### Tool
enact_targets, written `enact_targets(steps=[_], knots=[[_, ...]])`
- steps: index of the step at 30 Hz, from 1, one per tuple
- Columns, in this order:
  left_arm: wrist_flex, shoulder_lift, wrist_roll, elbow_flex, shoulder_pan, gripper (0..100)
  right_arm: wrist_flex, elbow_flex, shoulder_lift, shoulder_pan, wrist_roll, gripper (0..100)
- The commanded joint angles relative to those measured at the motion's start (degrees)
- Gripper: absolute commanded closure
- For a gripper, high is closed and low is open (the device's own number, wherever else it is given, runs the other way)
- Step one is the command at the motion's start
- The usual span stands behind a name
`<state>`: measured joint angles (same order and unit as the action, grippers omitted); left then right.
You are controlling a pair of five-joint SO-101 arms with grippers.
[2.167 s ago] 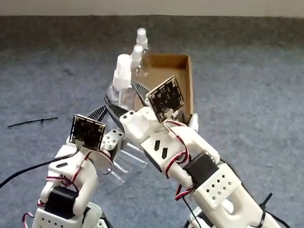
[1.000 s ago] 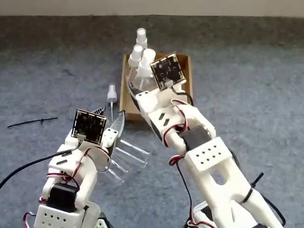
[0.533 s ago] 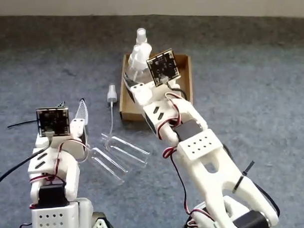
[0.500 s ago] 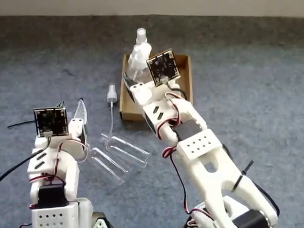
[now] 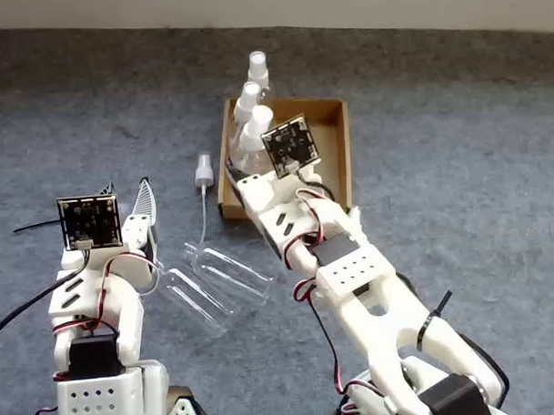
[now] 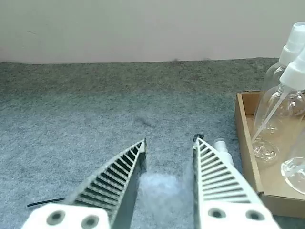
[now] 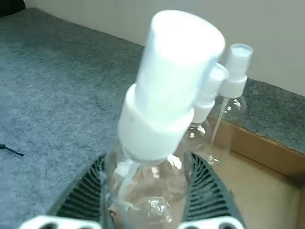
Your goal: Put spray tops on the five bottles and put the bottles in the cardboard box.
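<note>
The right claw point(image 7: 147, 195) stood clamped on a clear bottle point(image 7: 164, 95) fitted with a white spray top, its two ribbed fingers pressed against either side of the bottle's body, at the near left edge of the cardboard box point(image 5: 344, 160). The bottle stood upright between the fingers with its top rising above them; whether its base touched the box floor could not be told. Two more capped bottles point(image 5: 249, 92) stood close together at the box's far left corner, just beyond the held one.

Well to the left of the box, the left claw point(image 6: 167, 179) hung over the grey table point(image 5: 456, 119) with its fingers apart and nothing between them. A loose spray top point(image 5: 203, 169) lay on the table just left of the box, to the right of the left claw's tips, its thin tube trailing back toward the arms. Two uncapped bottles point(image 5: 229, 268) lay on their sides, side by side, on the table between the two arms, nearer than the box and apart from both claws.
</note>
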<state>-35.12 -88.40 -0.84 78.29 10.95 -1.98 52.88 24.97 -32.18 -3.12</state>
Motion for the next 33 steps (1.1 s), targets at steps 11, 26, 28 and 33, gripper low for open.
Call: enact_targets(steps=[11,26,28,33], knots=[[0.88,0.04,-0.53,-0.40,0.31,85,-1.45,-6.81,-6.46,-0.66,-0.44,99.5],[0.79,0.04,-0.53,-0.40,0.31,85,-4.62,-6.81,-6.64,0.84,-0.44,99.5],[0.79,0.04,-0.53,-0.31,0.31,85,-4.62,-6.81,-6.64,0.84,-0.44,99.5],[1.14,-0.48,-0.62,0.75,0.22,85,-4.62,-6.90,-8.92,1.01,-0.44,99.5]])
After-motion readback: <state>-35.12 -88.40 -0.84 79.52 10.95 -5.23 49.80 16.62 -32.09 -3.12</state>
